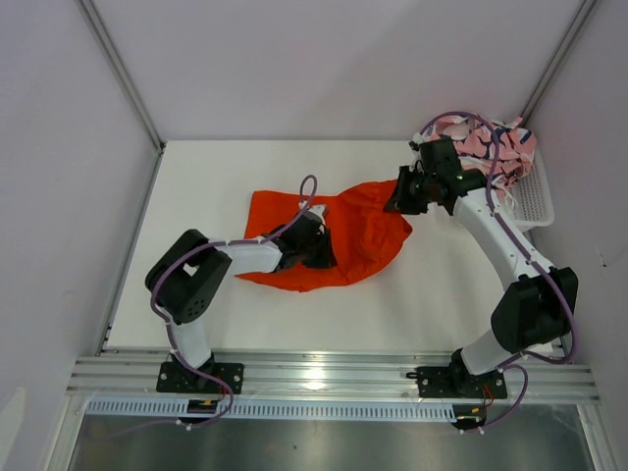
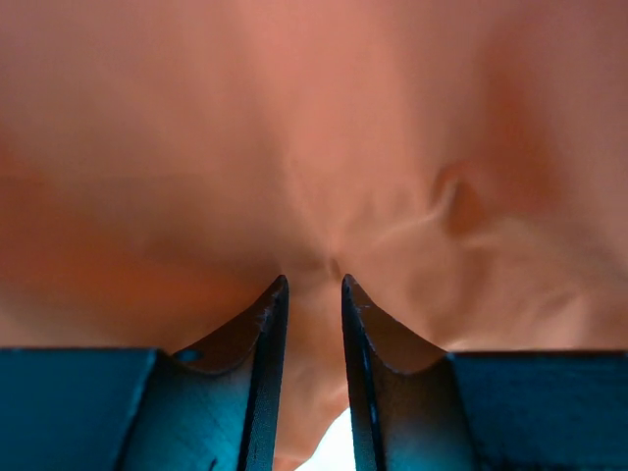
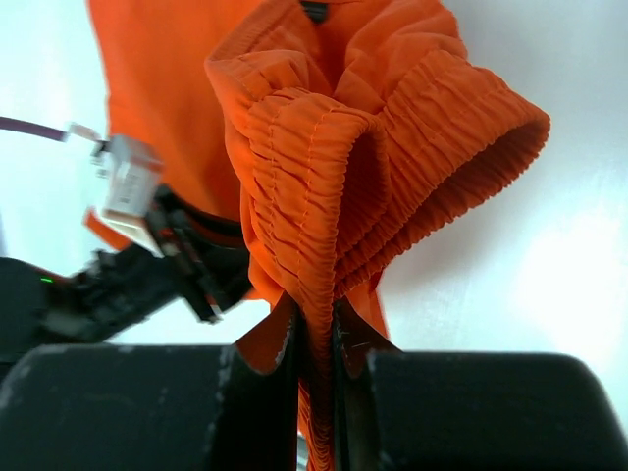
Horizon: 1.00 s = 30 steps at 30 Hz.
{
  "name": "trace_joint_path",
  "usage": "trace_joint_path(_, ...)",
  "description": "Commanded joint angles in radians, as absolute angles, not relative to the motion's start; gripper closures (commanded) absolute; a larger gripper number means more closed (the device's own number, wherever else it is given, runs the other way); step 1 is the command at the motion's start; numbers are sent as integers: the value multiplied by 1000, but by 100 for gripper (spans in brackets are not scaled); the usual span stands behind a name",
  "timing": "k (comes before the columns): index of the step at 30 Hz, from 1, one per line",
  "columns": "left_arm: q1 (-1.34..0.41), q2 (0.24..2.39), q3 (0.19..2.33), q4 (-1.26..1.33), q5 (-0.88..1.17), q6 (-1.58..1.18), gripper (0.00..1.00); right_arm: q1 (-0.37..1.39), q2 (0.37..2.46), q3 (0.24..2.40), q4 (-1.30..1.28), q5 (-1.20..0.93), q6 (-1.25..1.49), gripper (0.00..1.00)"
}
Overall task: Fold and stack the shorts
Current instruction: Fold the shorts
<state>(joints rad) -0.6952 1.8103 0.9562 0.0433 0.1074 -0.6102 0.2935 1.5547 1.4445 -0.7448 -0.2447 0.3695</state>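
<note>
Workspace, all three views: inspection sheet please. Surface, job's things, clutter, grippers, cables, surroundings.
Surface: white table, no marks seen on the bare parts.
Job's things: orange shorts rumpled mid-table, unfolded; pink printed shorts heaped in the basket, unfolded.
Clutter: white mesh basket at the far right corner; nothing else seen.
Grippers: left gripper on the orange fabric, jaws narrowly apart at a pucker, grip not confirmed; right gripper shut on the orange waistband, which is lifted.
Cables: purple cables loop along both arms; no snag seen.
Surroundings: pale walls; metal rail at the near edge carries both bases.
</note>
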Motion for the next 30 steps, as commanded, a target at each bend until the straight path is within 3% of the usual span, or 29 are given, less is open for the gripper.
trace_joint_path(1, -730, 1842, 992, 81, 87, -655, 69, 295, 1571, 1496, -704, -351, 440, 100)
trace_joint_path(11, -779, 1864, 986, 146, 83, -716, 71, 293, 1623, 1434, -575, -449, 592, 100)
trace_joint_path(17, -738, 1701, 979, 51, 78, -672, 68, 281, 1617, 1460, -612, -437, 560, 100)
trace_joint_path(22, -579, 1536, 943, -89, 147, -615, 67, 273, 1609, 1471, -632, -436, 532, 100)
trace_joint_path(26, -418, 1381, 885, -166, 137, -555, 58, 267, 1614, 1480, -649, -437, 515, 100)
trace_joint_path(30, -279, 1362, 841, -210, 158, -508, 57, 264, 1626, 1496, -657, -446, 502, 100)
